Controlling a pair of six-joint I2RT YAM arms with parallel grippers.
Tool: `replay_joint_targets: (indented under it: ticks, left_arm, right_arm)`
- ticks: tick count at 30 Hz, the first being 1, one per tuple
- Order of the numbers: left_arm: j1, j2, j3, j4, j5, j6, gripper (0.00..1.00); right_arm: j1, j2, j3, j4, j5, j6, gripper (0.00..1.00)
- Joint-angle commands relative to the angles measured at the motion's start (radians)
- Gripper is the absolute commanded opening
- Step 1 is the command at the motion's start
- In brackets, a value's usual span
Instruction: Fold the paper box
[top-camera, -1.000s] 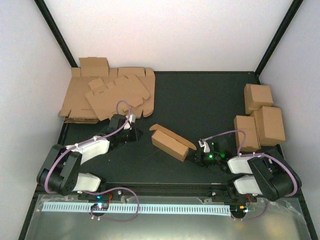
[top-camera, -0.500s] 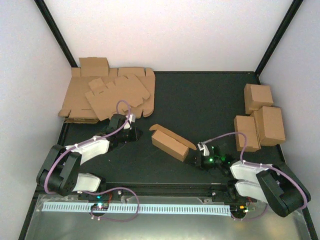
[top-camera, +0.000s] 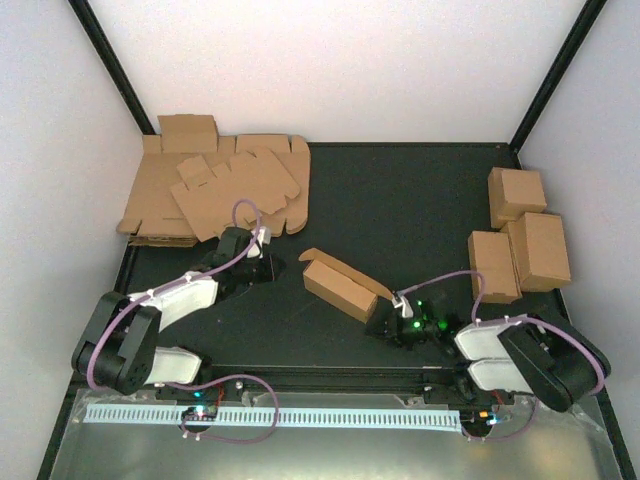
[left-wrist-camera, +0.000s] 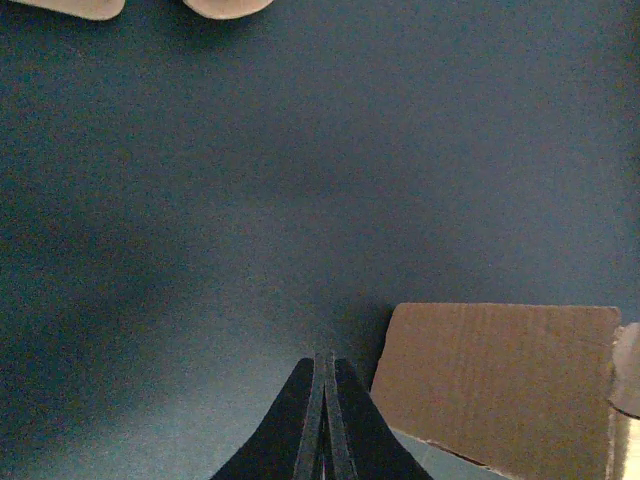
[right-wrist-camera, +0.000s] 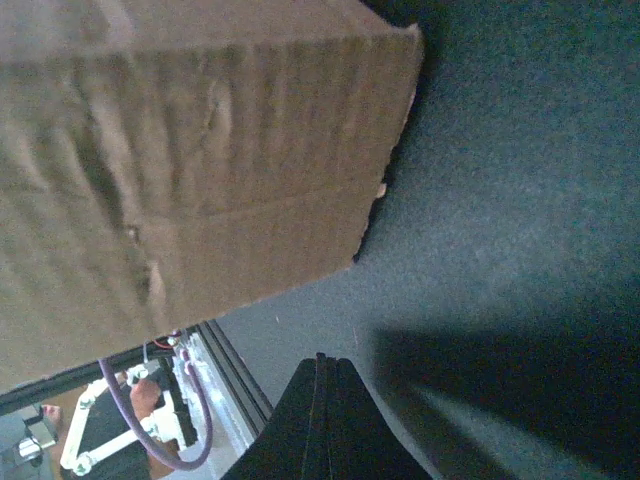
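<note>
Grippers number 2, both with fingers pressed together and holding nothing. The left gripper (top-camera: 262, 266) sits near the left of the paper box (top-camera: 338, 288), and the right gripper (top-camera: 386, 326) is just beside its near right end. 1 black table (top-camera: 420, 200) carries everything. 1 heap of flat cardboard blanks (top-camera: 215, 190) lies behind and left of the paper box. 3 folded boxes (top-camera: 540, 250) stand well to its right. The paper box, 1 oblong piece, lies mid-table with 1 flap standing open.

White walls (top-camera: 330, 60), black-framed dark table (top-camera: 420, 200)
</note>
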Motion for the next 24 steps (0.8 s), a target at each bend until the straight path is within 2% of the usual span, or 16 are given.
replay_joint_targets:
  ticks: [1, 6, 15, 24]
  left_arm:
    - [0.009, -0.032, 0.044, -0.019, -0.01, 0.021, 0.01]
    - [0.009, -0.043, 0.044, -0.033, -0.019, 0.027, 0.02]
    - [0.011, -0.112, 0.059, -0.092, -0.05, 0.058, 0.02]
    - [0.011, -0.143, 0.056, -0.109, -0.056, 0.062, 0.02]
  right_arm:
    - [0.013, 0.069, -0.006, 0.19, 0.011, 0.08, 0.02]
    - [0.013, 0.121, 0.016, 0.253, 0.05, 0.109, 0.02]
    - [-0.02, 0.155, 0.064, 0.219, 0.167, 0.086, 0.02]
    - [-0.14, 0.157, 0.156, 0.058, 0.212, -0.067, 0.01]
